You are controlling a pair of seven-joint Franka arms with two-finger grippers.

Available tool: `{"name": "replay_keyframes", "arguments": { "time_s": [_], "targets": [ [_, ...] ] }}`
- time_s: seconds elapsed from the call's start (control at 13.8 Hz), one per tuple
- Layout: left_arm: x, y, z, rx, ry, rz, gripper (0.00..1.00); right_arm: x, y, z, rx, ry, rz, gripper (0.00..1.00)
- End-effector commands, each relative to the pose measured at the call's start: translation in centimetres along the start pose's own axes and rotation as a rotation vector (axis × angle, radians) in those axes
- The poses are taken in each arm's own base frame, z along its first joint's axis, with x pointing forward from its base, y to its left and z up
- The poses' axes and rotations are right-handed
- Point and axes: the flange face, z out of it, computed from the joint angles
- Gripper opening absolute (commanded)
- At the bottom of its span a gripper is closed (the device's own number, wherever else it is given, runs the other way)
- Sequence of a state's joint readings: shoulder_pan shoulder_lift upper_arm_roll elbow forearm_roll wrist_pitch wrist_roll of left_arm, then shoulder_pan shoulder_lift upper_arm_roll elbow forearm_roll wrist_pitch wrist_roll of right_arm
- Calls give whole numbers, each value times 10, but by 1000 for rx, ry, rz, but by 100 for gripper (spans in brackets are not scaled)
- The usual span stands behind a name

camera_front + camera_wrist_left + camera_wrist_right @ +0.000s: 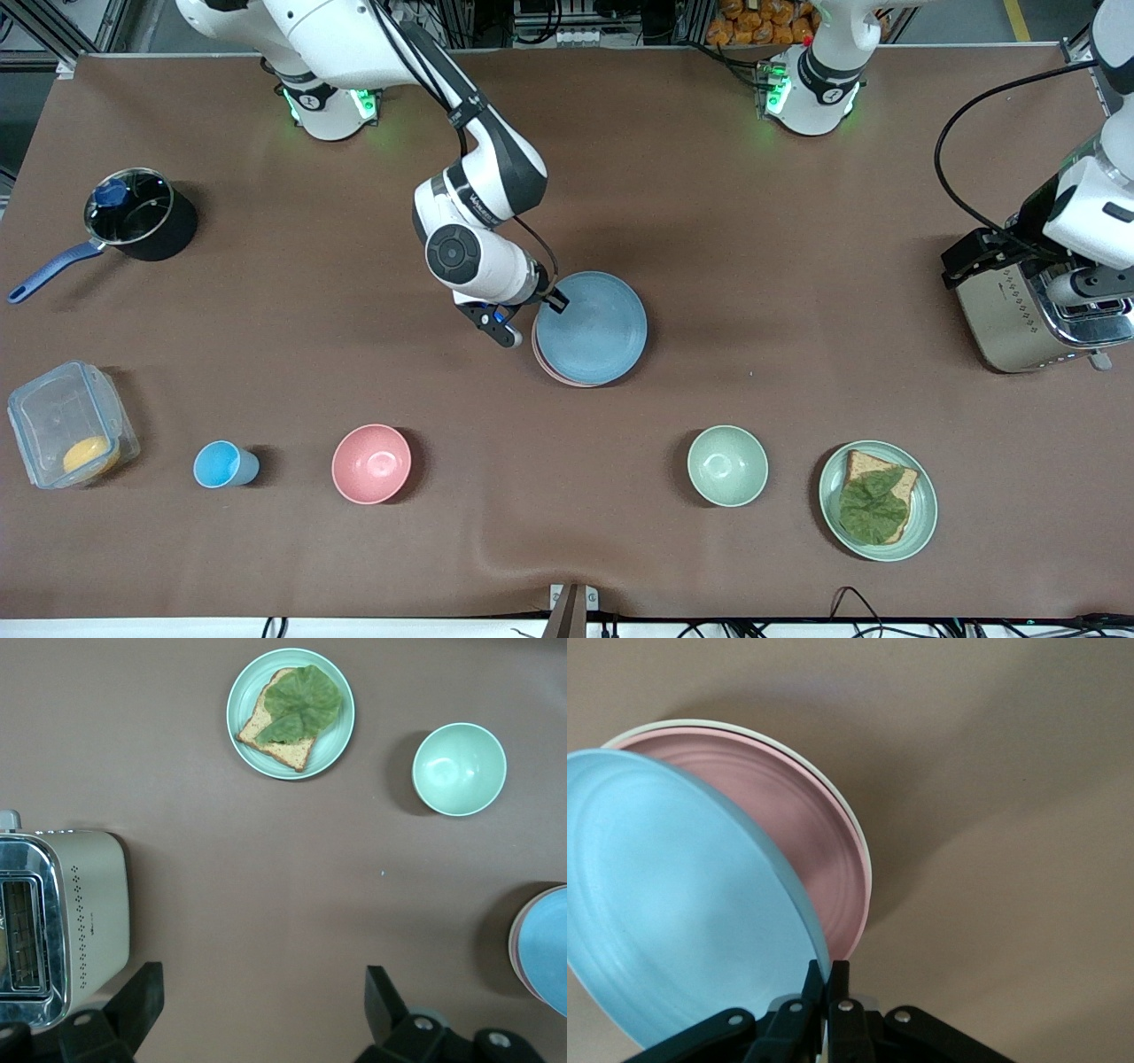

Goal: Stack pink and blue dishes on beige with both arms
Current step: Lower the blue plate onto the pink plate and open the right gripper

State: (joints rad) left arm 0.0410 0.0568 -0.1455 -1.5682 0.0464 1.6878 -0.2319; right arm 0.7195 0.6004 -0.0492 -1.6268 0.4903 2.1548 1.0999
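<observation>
My right gripper (827, 974) is shut on the rim of the light blue plate (682, 912), which it holds tilted over the stack. Under it lies the pink plate (806, 842), resting on the beige plate (744, 729), of which only a thin cream rim shows. In the front view the blue plate (592, 328) covers nearly the whole stack at the table's middle, with a sliver of pink rim (551, 366) at its edge and the right gripper (555, 301) at the plate's rim. My left gripper (263, 979) hangs open with nothing in it, above the table beside the toaster (62, 921).
Along the edge nearest the front camera stand a clear container (71, 434), a blue cup (221, 463), a pink bowl (371, 462), a green bowl (727, 465) and a green plate with bread (877, 501). A black pot (137, 217) sits at the right arm's end, the toaster (1019, 306) at the left arm's.
</observation>
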Motion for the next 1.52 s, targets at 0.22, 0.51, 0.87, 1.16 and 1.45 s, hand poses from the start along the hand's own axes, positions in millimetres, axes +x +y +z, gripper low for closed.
{"name": "replay_keyframes", "arguments": {
  "time_s": [0.22,0.51,0.87,1.16,1.45],
  "targets": [
    [2,-16,-4,-23,-33,-14,100,5,4,-4,2,4,29,32],
    [10,-10,14,-19,-95,-2,100,25,8,-42,-39,19,35,100],
    [12,-11,20,-15,-106,-18,100,105,56,-144,-158,5,-232,100],
    [12,-16,19,-5,-102,-25,100,144,97,-156,-383,173,-316,100],
    [12,-16,18,-2,-100,-25,100,174,145,-203,-385,122,-427,100]
  ]
}}
